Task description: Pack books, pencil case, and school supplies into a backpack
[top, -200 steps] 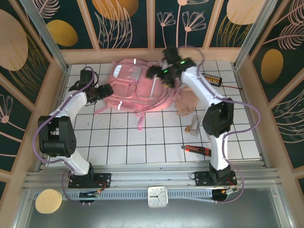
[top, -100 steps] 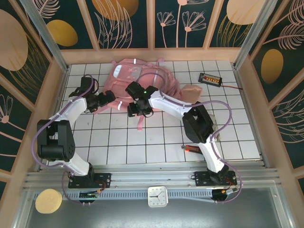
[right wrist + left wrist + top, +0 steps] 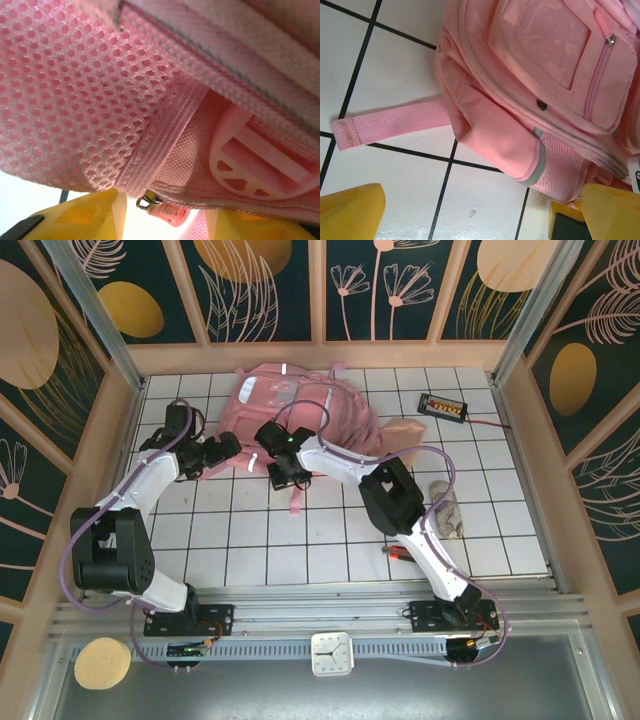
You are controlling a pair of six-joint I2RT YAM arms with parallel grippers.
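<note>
Right arm [image 3: 345,462] bends left, end effector [image 3: 286,473] at backpack [image 3: 300,405] edge.

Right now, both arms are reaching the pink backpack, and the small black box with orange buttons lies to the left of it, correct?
Not quite. The black box with orange buttons lies to the right of the pink backpack, not the left; the top external view shows it. Both arms do reach the backpack.
</note>
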